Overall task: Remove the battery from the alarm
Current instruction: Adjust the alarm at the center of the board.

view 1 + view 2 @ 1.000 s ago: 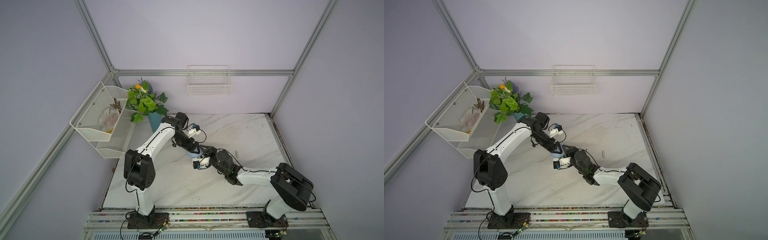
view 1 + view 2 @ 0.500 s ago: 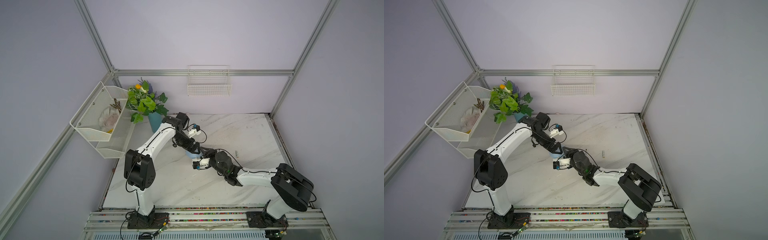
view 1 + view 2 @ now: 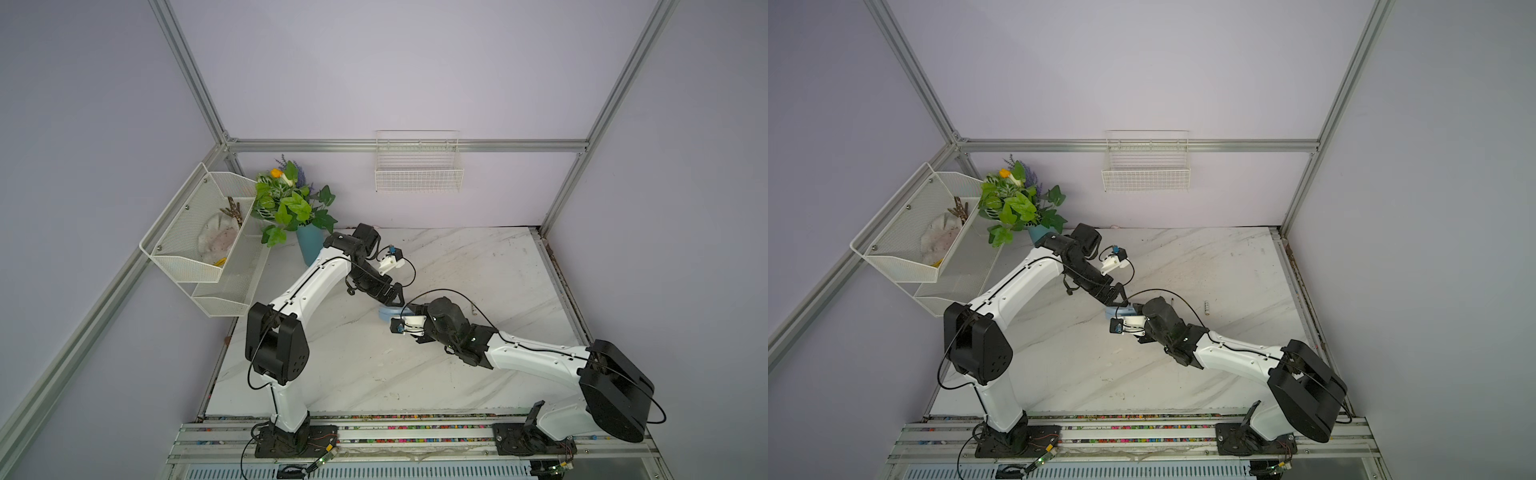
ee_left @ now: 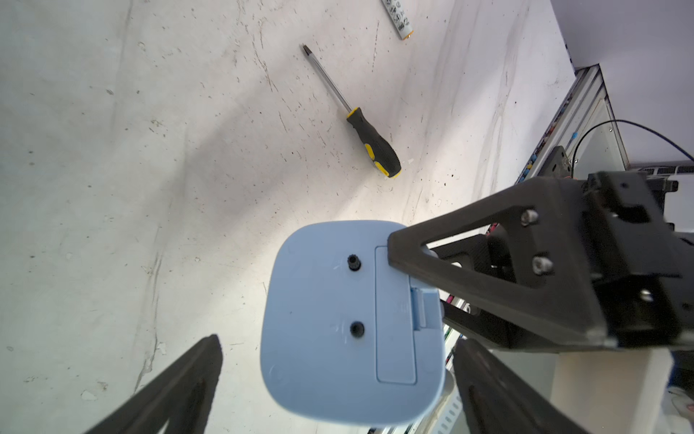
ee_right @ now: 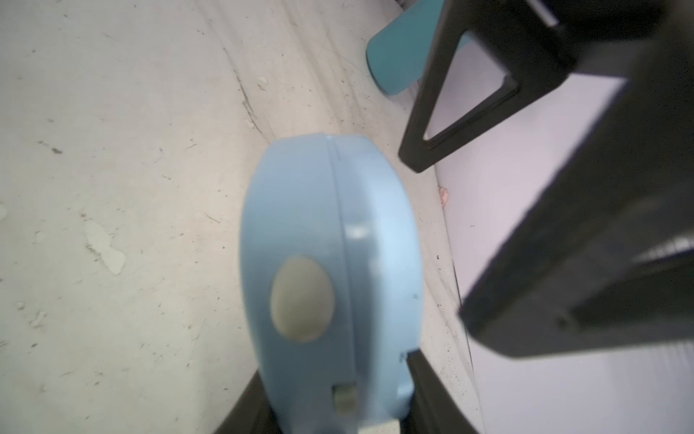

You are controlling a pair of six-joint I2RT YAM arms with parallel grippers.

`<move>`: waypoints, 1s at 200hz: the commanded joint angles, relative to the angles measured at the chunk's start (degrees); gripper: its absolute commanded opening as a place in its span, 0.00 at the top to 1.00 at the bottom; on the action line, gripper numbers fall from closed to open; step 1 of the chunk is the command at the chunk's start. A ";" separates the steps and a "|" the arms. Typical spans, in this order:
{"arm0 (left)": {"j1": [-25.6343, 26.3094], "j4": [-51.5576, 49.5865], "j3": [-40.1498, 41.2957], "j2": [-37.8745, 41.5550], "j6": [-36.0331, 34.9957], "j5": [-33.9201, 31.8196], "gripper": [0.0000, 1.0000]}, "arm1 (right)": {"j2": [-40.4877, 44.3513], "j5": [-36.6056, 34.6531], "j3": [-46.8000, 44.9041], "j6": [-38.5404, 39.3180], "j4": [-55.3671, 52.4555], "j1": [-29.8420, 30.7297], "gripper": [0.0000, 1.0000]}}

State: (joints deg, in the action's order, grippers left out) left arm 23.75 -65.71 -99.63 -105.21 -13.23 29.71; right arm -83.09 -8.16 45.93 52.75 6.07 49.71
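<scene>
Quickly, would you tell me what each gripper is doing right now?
Left gripper: open, jaws either side of the alarm, not gripping.
Right gripper: closed, holding the alarm.

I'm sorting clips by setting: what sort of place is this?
Probably a lab robot test cell: an aluminium frame with plain lilac walls, robot arms bolted to a base rail, and staged props such as the plant.

light-blue alarm (image 4: 349, 319), black-and-yellow screwdriver (image 4: 372, 145), white table (image 4: 150, 150) veined with grey.
</scene>
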 commanded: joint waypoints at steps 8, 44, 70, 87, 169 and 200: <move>-1.69 2.56 2.81 3.07 1.83 0.11 0.00 | 1.75 2.46 2.51 -5.82 -11.89 0.21 1.00; -4.24 6.39 3.92 5.34 5.15 -0.08 0.00 | 1.37 6.26 7.82 -9.96 -24.43 -1.72 1.00; -6.41 9.05 5.30 6.08 9.41 -4.82 0.00 | -1.47 14.38 16.85 -14.04 -37.27 -5.60 1.00; -7.11 9.56 5.85 6.20 11.14 -7.25 0.00 | -5.57 20.82 24.38 -16.10 -45.78 -8.16 1.00; -7.22 8.10 7.84 3.45 14.99 -15.71 0.00 | -23.28 36.92 39.20 -17.60 -63.40 -12.67 1.00; -7.22 7.82 7.26 2.43 15.51 -15.64 0.00 | -25.58 43.26 41.45 -19.08 -64.73 -13.70 1.00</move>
State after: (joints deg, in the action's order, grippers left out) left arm 16.56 -56.82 -94.52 -101.38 1.15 15.49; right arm -108.49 26.55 83.72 35.70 -55.77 36.95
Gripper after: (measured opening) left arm 0.997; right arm 0.432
